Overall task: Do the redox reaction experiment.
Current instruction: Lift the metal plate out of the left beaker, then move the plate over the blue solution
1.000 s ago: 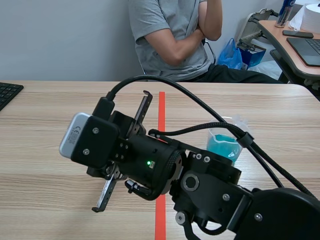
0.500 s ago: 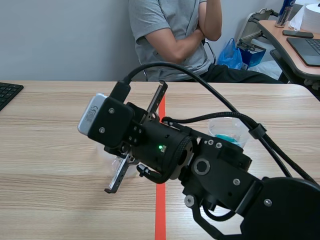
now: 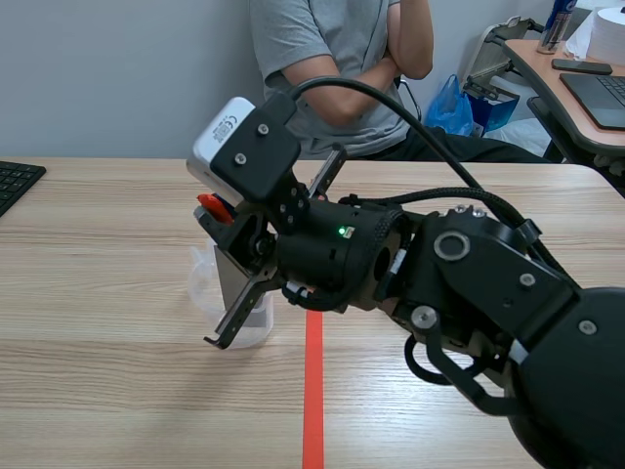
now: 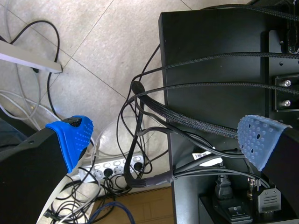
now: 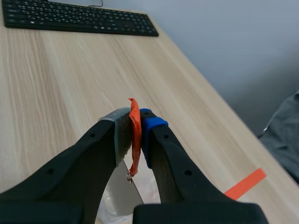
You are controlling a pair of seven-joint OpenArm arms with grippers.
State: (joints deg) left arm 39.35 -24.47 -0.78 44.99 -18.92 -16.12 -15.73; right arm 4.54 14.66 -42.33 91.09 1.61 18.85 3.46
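Observation:
My right gripper (image 3: 217, 210) has come in from the right and hangs left of the red tape line, shut on a thin orange tab (image 3: 209, 204). In the right wrist view the orange tab (image 5: 134, 135) is pinched upright between the two fingers of the gripper (image 5: 135, 119). A grey sheet (image 3: 239, 278) hangs below it, down at a clear plastic cup (image 3: 227, 298). Whether the sheet touches the clear cup (image 5: 117, 205) I cannot tell. My left gripper (image 4: 163, 135) is open, off the table, over floor cables. No blue liquid is visible.
A person (image 3: 332, 68) sits across the table with folded arms. A black keyboard (image 3: 15, 181) lies at the far left edge, and the keyboard (image 5: 79, 18) is well ahead of the right gripper. The red tape line (image 3: 312, 391) runs down the table's middle.
The right arm rose and swung up toward the far side. The clear cup came into sight under the gripper. The cup of blue liquid is now hidden behind the arm.

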